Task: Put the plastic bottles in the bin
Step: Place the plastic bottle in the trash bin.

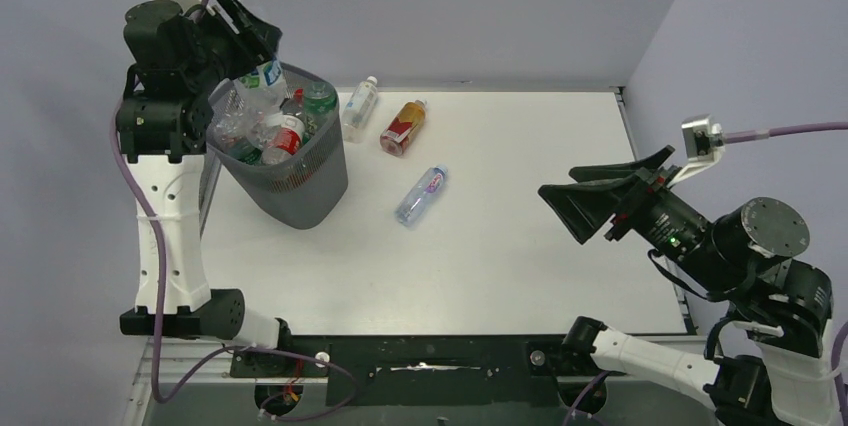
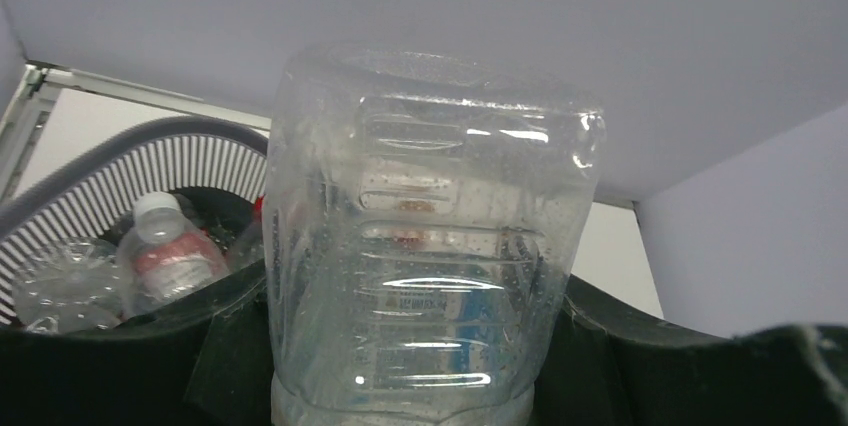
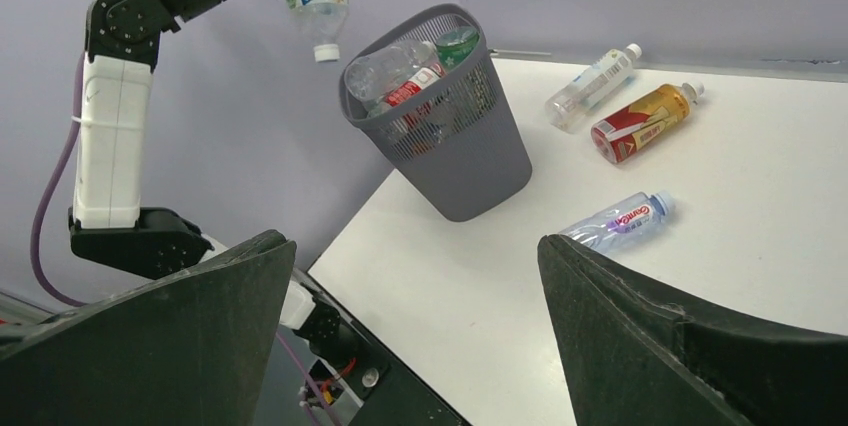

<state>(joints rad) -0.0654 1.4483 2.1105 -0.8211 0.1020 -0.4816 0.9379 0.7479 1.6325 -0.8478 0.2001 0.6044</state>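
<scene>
L end effector (image 1: 248, 34) clamps held bottle (image 1: 262, 79) cap-down, above bin (image 1: 300, 191) at its left rim; bin packed w/ bottles. R end effector (image 1: 572, 193) wide, empty, well apart over bench (image 1: 500, 276). White-cap bottle (image 1: 360, 106), amber bottle (image 1: 404, 126), blue-cap bottle (image 1: 421, 194) lie right of bin.

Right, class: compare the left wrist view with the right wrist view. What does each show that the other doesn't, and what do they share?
Left wrist only: the held bottle seen close up, its ribbed clear body clamped in the left gripper and hiding most else.
Right wrist only: three bottles lying on the table, namely the white-capped bottle, the amber bottle and the blue-capped bottle. It also shows the open right gripper and the left arm.
Both: the held bottle, and the bin with bottles inside.
</scene>
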